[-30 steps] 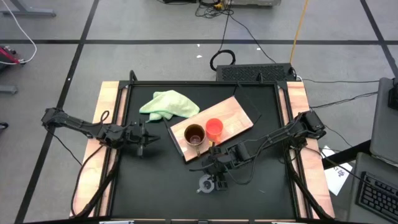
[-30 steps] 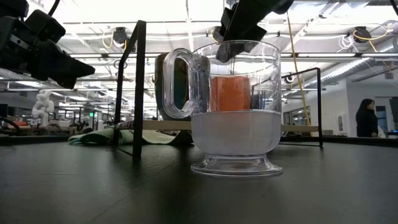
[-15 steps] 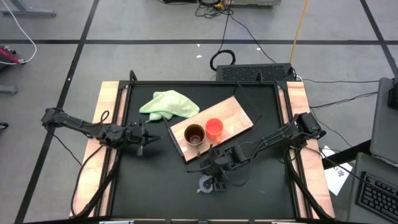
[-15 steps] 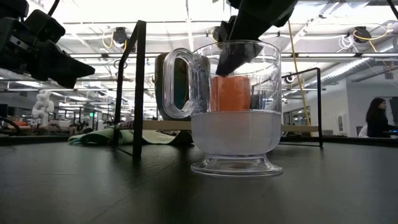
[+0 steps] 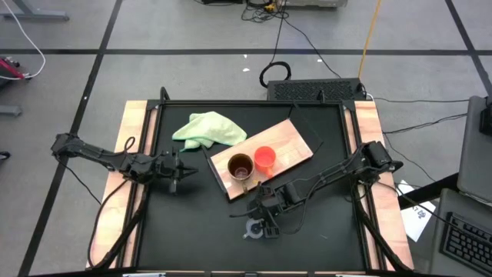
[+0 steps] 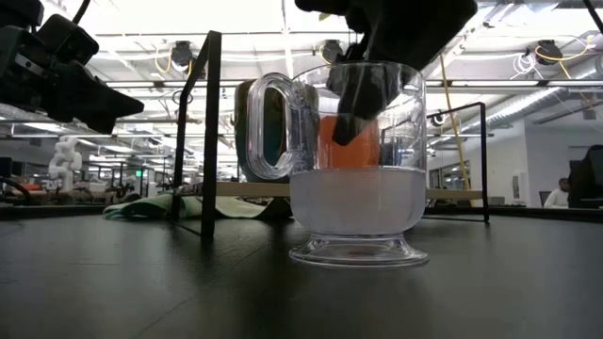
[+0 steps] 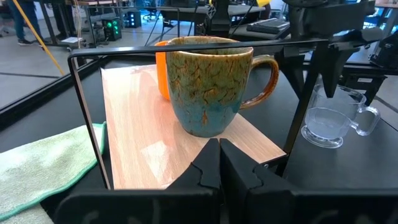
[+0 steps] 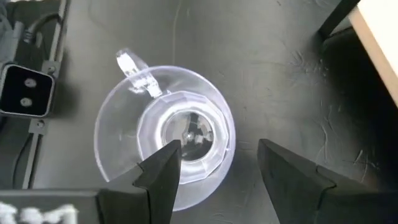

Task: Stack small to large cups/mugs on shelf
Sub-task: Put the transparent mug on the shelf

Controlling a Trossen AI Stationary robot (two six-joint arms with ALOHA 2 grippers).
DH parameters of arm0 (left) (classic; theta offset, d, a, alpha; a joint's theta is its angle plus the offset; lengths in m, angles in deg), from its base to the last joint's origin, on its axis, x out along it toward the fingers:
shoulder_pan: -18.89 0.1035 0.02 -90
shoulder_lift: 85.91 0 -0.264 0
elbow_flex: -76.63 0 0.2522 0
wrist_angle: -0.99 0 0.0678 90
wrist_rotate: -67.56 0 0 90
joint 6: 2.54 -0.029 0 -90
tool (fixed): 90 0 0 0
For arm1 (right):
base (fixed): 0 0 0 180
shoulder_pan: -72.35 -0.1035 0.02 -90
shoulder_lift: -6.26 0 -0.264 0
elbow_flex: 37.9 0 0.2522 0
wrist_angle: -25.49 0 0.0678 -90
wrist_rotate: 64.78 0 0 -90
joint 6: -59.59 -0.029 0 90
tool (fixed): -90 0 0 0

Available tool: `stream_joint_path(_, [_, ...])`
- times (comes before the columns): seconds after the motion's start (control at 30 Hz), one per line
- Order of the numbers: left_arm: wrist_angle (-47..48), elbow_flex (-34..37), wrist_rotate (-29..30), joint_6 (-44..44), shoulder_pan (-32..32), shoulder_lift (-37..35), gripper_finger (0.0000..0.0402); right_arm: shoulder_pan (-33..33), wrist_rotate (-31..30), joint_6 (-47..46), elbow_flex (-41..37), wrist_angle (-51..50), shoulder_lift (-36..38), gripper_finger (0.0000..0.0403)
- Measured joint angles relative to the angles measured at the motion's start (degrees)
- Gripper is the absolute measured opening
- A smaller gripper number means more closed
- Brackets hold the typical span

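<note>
The small clear glass cup [image 8: 168, 134] stands on its foot on the black table [image 5: 323, 231], near the front edge; it also shows in the low view [image 6: 358, 188]. My right gripper [image 8: 217, 149] is open, pointing down over it: one finger [image 6: 363, 99] reaches inside the cup, the other [image 8: 286, 174] stands outside its wall, on the side away from the handle. The tan-brown mug [image 5: 240, 167] and the orange cup [image 5: 265, 158] stand upright side by side on the light-wood shelf board [image 5: 296, 146]. My left gripper [image 5: 178, 175] is shut and empty, left of the board.
A pale green cloth [image 5: 207, 128] lies at the far left of the board. A black metal frame [image 6: 209, 132] stands around the work area. A small grey camera unit [image 8: 25, 90] sits at the table's near edge beside the glass cup.
My right gripper has gone down onto the glass cup and a little toward the table's near edge; one finger now reaches inside the cup's rim. The cup has stayed where it was.
</note>
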Motion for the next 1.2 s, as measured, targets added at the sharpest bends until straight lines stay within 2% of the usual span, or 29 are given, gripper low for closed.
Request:
stream_joint_path(0.2, [0.0,0.0,0.0,-0.5,0.0,0.0,0.0021,-0.2,-0.1,2.3,0.0,0.5,0.1,0.0204])
stream_joint_path(0.37, [0.0,0.0,0.0,-0.9,0.0,0.0,0.0019,-0.2,-0.2,2.4,-1.0,1.4,0.1,0.0186])
stream_joint_path(0.7, [0.0,0.0,0.0,-1.0,0.0,0.0,0.0004,-0.2,-0.2,3.0,-2.3,2.9,0.1,0.0115])
stream_joint_path(1.0, [0.0,0.0,0.0,0.8,0.0,0.0,0.0025,-0.2,-0.1,6.7,-2.3,4.4,0.1,0.001])
stream_joint_path(1.2, [0.0,0.0,0.0,0.9,0.0,0.0,0.0026,-0.2,0.0,8.5,-2.3,4.3,0.1,0.0003])
